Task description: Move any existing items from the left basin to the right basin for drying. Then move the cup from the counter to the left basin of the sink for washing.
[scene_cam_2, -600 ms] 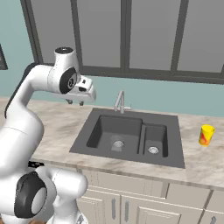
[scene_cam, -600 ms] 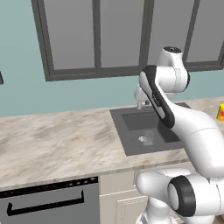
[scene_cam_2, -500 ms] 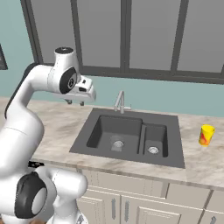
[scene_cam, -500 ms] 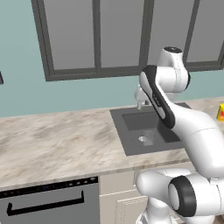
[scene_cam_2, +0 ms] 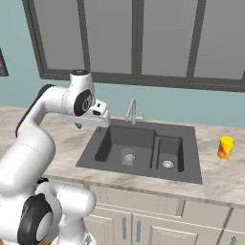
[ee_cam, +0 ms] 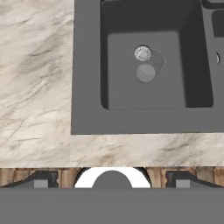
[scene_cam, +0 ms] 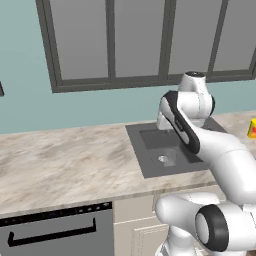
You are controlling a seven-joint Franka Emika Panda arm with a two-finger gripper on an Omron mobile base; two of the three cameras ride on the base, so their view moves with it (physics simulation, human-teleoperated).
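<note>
Jaws: the gripper (scene_cam_2: 95, 116) is spread wide with nothing between the fingers; in the hand view the two dark fingertips (ee_cam: 42, 180) stand far apart at the bottom edge, touching nothing.
Gripper position: raised high above the sink's front edge, clear of the basin.
Glass item: a small pale, see-through glassy object (ee_cam: 149, 68) lies on the floor of the left basin (ee_cam: 122, 87), right next to the round silver drain (ee_cam: 142, 53) and partly overlapping it in the hand view.
Cup: the yellow cup (scene_cam_2: 225, 147) with a red-orange mark stands upright on the counter to the right of the sink (scene_cam_2: 143, 165), well apart from the gripper.
Right base view alone: shows both basins side by side, the right basin (scene_cam_2: 168, 152) with its own drain, and the curved silver tap (scene_cam_2: 131, 111) behind them.
Left base view: the arm covers much of the sink; the cup (scene_cam: 251, 128) is cut off at the right edge, and the glass item (scene_cam: 169, 157) is only a faint patch by the drain.
Hard to tell: the glass item's exact shape, and whether it stands upright or lies on its side.
Other: a dark dishwasher front (scene_cam: 55, 232) sits under the counter in the left base view.
</note>
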